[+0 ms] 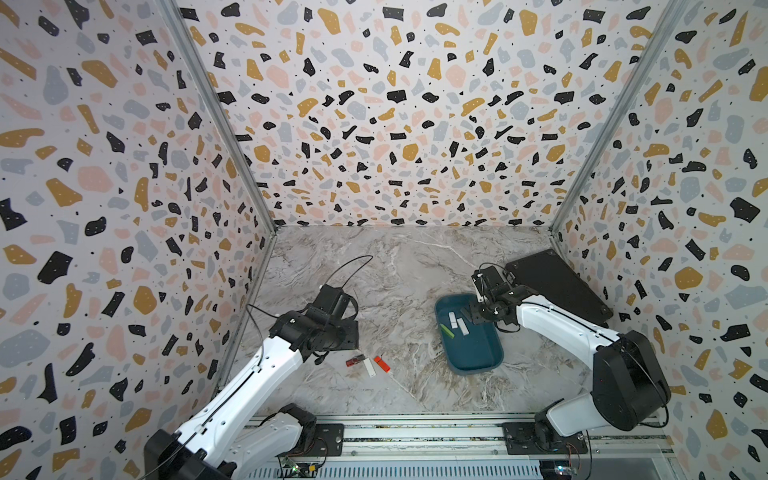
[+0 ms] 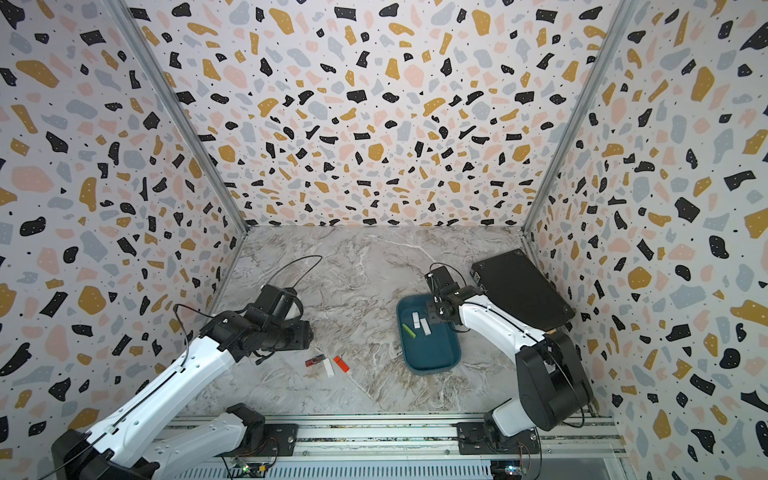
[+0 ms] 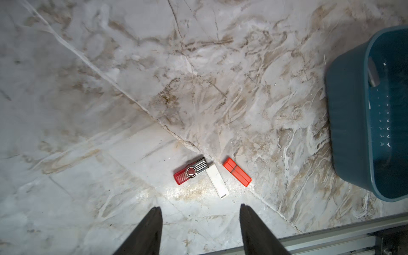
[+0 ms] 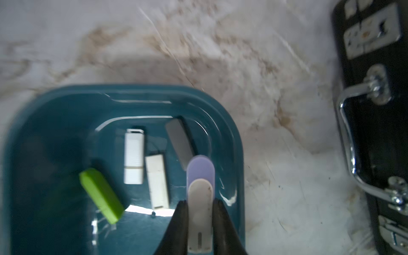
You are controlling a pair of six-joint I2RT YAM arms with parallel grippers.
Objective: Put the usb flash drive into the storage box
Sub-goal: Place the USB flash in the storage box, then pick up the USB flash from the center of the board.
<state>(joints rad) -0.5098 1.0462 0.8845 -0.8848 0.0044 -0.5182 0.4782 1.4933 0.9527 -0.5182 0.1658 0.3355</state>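
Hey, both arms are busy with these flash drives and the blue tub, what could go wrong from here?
1. The right gripper holds the lavender-and-white drive over the storage box, close to one wall. Released there, it might clip the rim or land on the dark grey drive.
2. The open left gripper hangs above crowded drives: the white drive touches the red swivel drive, and the orange drive lies near. Closing could shove a neighbour.

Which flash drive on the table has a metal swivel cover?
The dark red drive; the white drive touching it and the orange drive show no metal.
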